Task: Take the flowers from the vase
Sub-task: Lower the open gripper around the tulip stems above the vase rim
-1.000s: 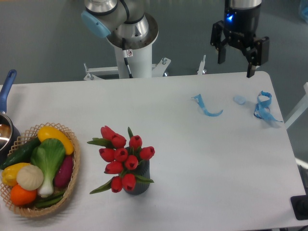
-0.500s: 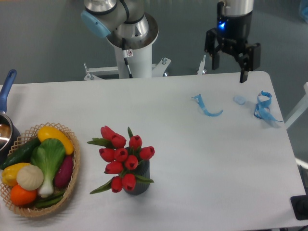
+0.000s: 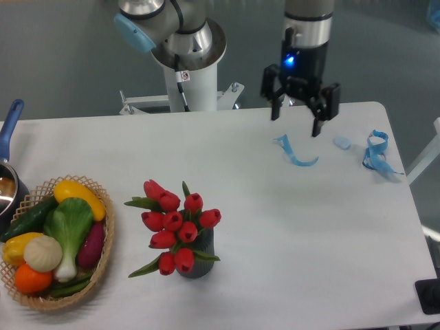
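While your claw hung above the far edge of the bench, toward the right corner, its jaws stood wide apart and held nothing. The flowers sat in the vase near the front edge, a little left of centre, well apart from the claw. The wicker basket of vegetables lay at the front left corner, near the bunch but not touching it.

You had several risks ahead, as I judged it. The vase looked small and light under a top-heavy bunch, so a low or off-centre approach could have tipped it, or a pull at a slant could have dragged it along with the stems. Closing on the buds rather than the stems could have crushed them or let them slip. The blue ribbon scraps lay just under your path at the far right and could have been snagged by a low pass.

Compared with a second earlier, the claw had moved left along the far edge and dropped lower, its opening unchanged; the flowers, vase and basket had not shifted.
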